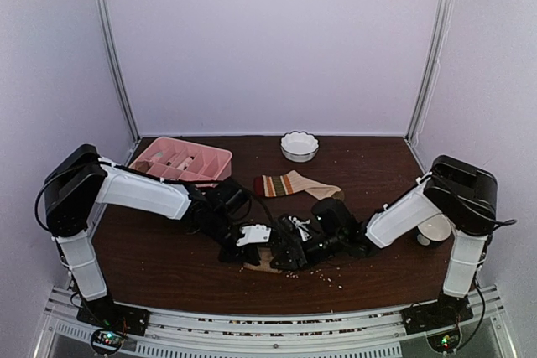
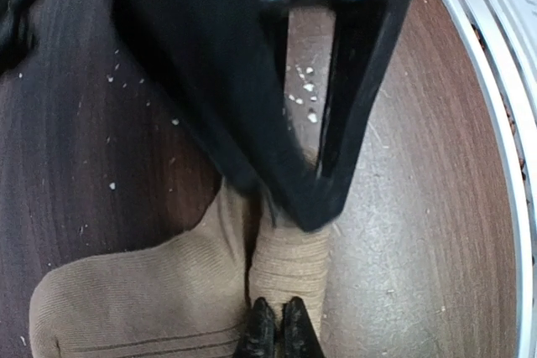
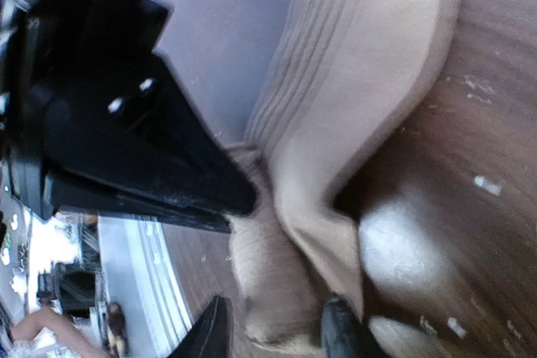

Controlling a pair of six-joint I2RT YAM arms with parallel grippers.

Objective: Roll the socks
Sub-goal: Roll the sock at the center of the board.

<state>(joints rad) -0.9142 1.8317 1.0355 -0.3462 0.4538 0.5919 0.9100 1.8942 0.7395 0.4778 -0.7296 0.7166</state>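
Note:
The tan ribbed sock [image 1: 267, 262] lies on the table near the front, mostly hidden under both grippers. In the left wrist view its flat part [image 2: 143, 308] lies left and a rolled end [image 2: 289, 262] right. My left gripper [image 2: 273, 333] is shut, pinching the roll's near edge; it also shows in the top view [image 1: 252, 239]. My right gripper [image 3: 277, 333] has the roll [image 3: 268, 282] between its fingers, and meets the left one from the right [image 1: 289, 245]. The beige sock with the striped cuff [image 1: 289, 184] lies flat behind them, untouched.
A pink compartment tray [image 1: 180, 161] stands at the back left and a white scalloped bowl [image 1: 299, 146] at the back middle. A white round object [image 1: 435, 228] sits by the right arm. Crumbs [image 1: 331, 274] dot the table; a metal rail [image 2: 495, 106] runs along the front edge.

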